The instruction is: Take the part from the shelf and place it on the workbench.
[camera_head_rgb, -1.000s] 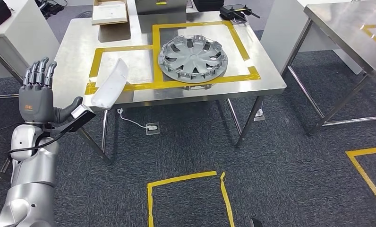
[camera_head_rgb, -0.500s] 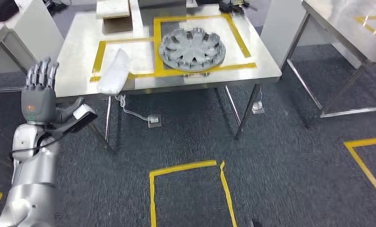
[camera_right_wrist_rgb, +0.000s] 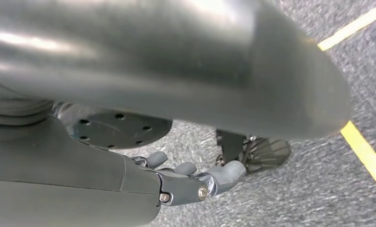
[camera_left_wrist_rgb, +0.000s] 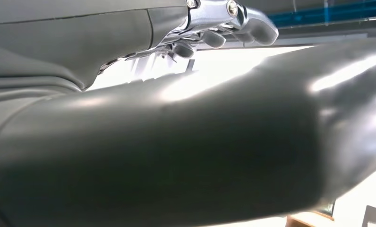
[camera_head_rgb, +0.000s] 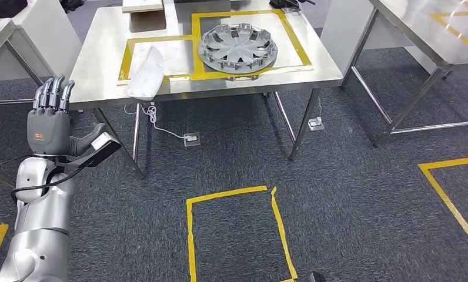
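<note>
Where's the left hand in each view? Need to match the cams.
Head view: left hand at the left edge, raised with fingers pointing up, holding nothing, near the workbench corner.
Left wrist view: its thick thumb crosses the frame, with the fingers beyond it.
Right wrist view: the hand here is the right hand, over grey carpet.
Shared landmark: yellow floor tape, in the head and right wrist views.

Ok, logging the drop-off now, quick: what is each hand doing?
Left hand: open, fingers straight and raised, holding nothing; the white part lies on the workbench.
Right hand: fingers loosely apart, holding nothing.
</note>
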{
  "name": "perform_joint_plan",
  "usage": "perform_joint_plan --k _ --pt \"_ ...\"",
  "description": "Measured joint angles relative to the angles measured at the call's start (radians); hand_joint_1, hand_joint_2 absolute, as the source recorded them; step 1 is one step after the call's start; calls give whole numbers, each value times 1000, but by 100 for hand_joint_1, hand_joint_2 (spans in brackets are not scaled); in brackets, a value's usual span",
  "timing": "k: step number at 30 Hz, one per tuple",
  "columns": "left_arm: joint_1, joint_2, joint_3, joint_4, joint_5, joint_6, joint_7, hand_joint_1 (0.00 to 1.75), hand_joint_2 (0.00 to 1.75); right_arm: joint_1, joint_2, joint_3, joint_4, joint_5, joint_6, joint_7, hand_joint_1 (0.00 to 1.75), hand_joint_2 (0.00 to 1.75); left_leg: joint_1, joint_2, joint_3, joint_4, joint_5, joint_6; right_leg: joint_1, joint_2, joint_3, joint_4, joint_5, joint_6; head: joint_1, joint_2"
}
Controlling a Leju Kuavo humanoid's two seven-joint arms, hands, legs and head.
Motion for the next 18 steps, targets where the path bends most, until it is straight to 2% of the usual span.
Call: perform_joint_plan --k 2,3,4,5,6,7,8,9,10,11,12,13,14,15,16,17,18 --pt "3 0 0 0 0 0 0 0 0 1 1 0 0 1 1 0 0 0 2 0 -2 -6 13 -13 1 -2 -9 -10 17 -11 1 0" --pt "4 2 0 0 0 0 0 0 0 1 2 0 0 2 1 1 0 0 3 -1 -9 2 -1 -18 -1 -5 -17 -14 30 -18 1 0" --pt "6 3 0 0 0 0 0 0 0 1 2 0 0 2 1 1 0 0 3 -2 -21 28 -35 -22 -4 -7 -28 -18 44 -26 -1 0" --pt "6 5 0 0 0 0 0 0 0 1 3 0 0 2 1 1 0 0 4 -2 -36 76 -85 -24 -5 -9 -41 -20 58 -31 -2 0" --pt "7 7 0 0 0 0 0 0 0 1 3 -1 0 2 1 1 0 0 3 -2 -51 138 -139 -26 -4 -8 -57 -20 70 -35 -4 0" --pt "7 8 0 0 0 0 1 0 0 2 3 -1 0 2 1 1 0 0 4 -2 -63 203 -177 -29 -3 -9 -73 -19 82 -37 -4 0" --pt "8 8 0 1 1 0 1 0 0 3 3 -1 0 2 0 1 0 0 3 -2 -67 254 -190 -30 -2 -9 -89 -18 94 -37 -4 0" --pt "9 9 0 1 1 0 2 0 0 3 3 -1 0 2 -1 0 0 0 3 -2 -59 279 -178 -31 -2 -10 -107 -16 105 -36 -4 0" --pt "8 9 0 3 2 0 7 0 0 3 3 -1 0 2 -3 -4 0 0 3 -2 -36 274 -148 -30 -1 -11 -125 -14 117 -35 -4 0" --pt "4 9 0 11 4 0 18 0 0 3 3 -1 0 1 -5 -9 0 0 2 -2 2 240 -118 -27 -1 -11 -142 -11 129 -32 -5 0" --pt "-6 10 0 27 8 0 35 0 0 3 3 -2 0 -1 -7 -16 0 0 1 -1 54 181 -111 -23 0 -12 -157 -6 139 -28 -5 0" --pt "-20 11 0 52 18 0 55 0 0 3 3 -3 0 -3 -7 -22 0 0 -2 -1 106 108 -123 -18 0 -14 -170 -1 148 -24 -6 0" --pt "-38 13 0 87 37 -2 71 0 0 2 3 -4 0 -5 -7 -27 0 0 -5 -1 144 49 -145 -13 1 -15 -177 3 156 -18 -6 0" --pt "-58 15 2 129 68 -12 81 0 44 2 3 -6 0 -9 -4 -31 0 0 -9 0 166 10 -166 -6 0 -16 -180 4 164 -12 -7 0" --pt "-76 17 6 171 106 -32 85 0 87 3 3 -8 0 -14 -1 -34 0 0 -12 1 169 -7 -170 0 -1 -17 -181 2 173 -6 -8 0" --pt "-91 19 12 211 145 -60 88 0 131 3 3 -11 0 -19 3 -36 0 0 -11 2 163 -6 -162 9 -4 -17 -182 0 180 1 -8 0" --pt "-104 21 19 246 181 -92 91 0 175 4 3 -14 0 -23 6 -37 0 0 -10 4 159 -7 -152 16 -6 -15 -187 6 175 8 -9 0"
